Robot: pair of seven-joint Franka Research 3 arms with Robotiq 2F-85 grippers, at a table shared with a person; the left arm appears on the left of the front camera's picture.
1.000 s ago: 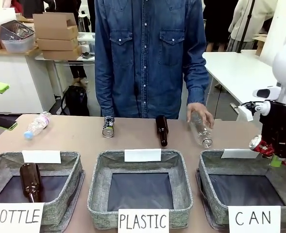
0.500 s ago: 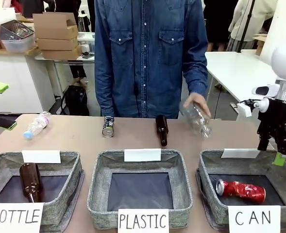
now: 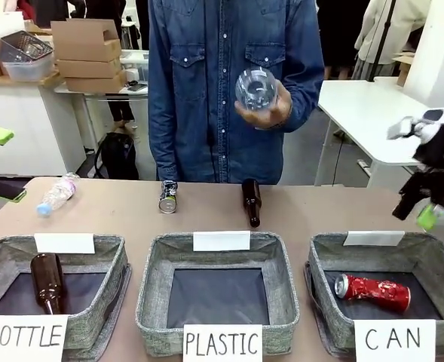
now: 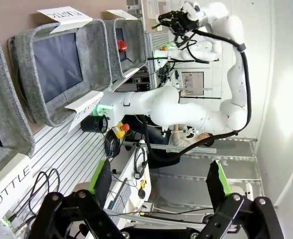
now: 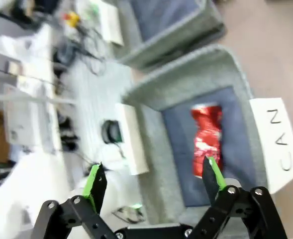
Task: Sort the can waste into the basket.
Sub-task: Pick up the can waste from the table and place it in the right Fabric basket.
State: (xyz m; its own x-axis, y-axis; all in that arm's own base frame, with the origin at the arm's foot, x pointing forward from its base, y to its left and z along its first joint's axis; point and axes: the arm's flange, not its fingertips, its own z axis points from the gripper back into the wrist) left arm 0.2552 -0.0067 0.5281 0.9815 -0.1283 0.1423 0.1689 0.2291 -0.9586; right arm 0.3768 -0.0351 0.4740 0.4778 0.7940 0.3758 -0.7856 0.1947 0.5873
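Right claw (image 3: 416, 210) empty, spread wide, 2 o'clock from basket (image 3: 317, 264). Red can (image 3: 372, 292) inside. Dark can (image 3: 168, 197) not yet sorted, on bench (image 3: 342, 211), 10 o'clock.

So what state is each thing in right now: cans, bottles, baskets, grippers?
red can: dented, lying inside the CAN basket.
dark can: on the table, outside the baskets.
BOTTLE basket: holds one brown bottle.
second brown bottle: lying on the table.
clear bottle: lying on the table.
other clear bottle: held up in the person's hand.
left gripper: open, holding nothing.
right gripper: open, holding nothing.
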